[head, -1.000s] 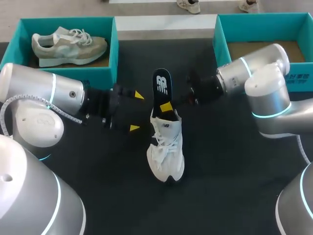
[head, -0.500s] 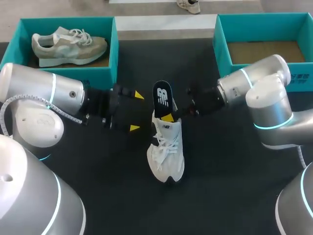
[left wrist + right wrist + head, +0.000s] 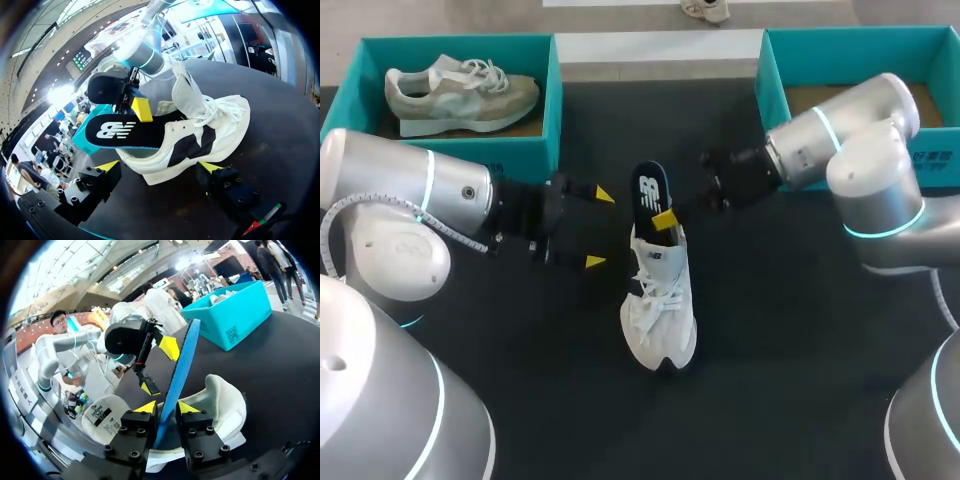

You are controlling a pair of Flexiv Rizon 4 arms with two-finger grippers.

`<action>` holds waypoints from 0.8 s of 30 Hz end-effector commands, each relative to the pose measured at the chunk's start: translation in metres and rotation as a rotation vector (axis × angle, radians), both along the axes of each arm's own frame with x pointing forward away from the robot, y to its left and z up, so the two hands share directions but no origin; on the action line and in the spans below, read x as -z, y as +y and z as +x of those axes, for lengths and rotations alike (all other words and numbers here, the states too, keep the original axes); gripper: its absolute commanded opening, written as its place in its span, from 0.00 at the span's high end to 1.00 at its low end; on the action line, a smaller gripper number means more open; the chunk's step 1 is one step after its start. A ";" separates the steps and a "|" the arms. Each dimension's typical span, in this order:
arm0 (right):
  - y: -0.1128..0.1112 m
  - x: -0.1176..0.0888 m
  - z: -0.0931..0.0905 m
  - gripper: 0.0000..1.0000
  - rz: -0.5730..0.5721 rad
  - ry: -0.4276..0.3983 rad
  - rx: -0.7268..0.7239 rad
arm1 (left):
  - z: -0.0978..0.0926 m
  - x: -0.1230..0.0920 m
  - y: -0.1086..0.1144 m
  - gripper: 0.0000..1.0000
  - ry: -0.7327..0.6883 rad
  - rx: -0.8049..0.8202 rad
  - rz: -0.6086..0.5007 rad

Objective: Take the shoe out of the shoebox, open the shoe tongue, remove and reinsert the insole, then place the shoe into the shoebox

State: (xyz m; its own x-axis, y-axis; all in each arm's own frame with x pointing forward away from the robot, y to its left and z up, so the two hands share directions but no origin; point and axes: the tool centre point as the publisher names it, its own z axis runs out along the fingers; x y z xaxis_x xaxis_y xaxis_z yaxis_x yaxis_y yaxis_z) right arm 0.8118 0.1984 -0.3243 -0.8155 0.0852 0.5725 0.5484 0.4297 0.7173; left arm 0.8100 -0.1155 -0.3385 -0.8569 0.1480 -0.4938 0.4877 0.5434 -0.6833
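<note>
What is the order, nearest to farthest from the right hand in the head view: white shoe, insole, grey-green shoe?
1. insole, gripped in the right hand.
2. white shoe, just under it, mid-table.
3. grey-green shoe, in the left shoebox, far corner.

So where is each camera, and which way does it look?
Head view: above and behind the robot, looking down on the dark table, white lace-up shoe and two teal shoeboxes; both silver arms show.
Left wrist view: on the left wrist, looking along the open left gripper at the shoe's side.
Right wrist view: on the right wrist, looking along the right gripper, shut on the black-topped, blue-backed insole.
Both wrist views share shoe, insole and the other gripper.
</note>
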 end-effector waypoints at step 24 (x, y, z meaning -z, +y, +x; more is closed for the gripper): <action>-0.006 0.027 -0.027 1.00 -0.067 0.145 -0.037 | -0.001 0.000 0.000 0.00 -0.001 -0.001 0.001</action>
State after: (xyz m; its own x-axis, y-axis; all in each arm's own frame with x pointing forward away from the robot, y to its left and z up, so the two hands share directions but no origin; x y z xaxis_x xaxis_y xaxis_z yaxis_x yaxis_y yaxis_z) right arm 0.7846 0.1901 -0.3522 -0.7268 0.0946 0.6803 0.6301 0.4863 0.6054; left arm 0.8100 -0.1155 -0.3385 -0.8568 0.1481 -0.4938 0.4877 0.5433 -0.6833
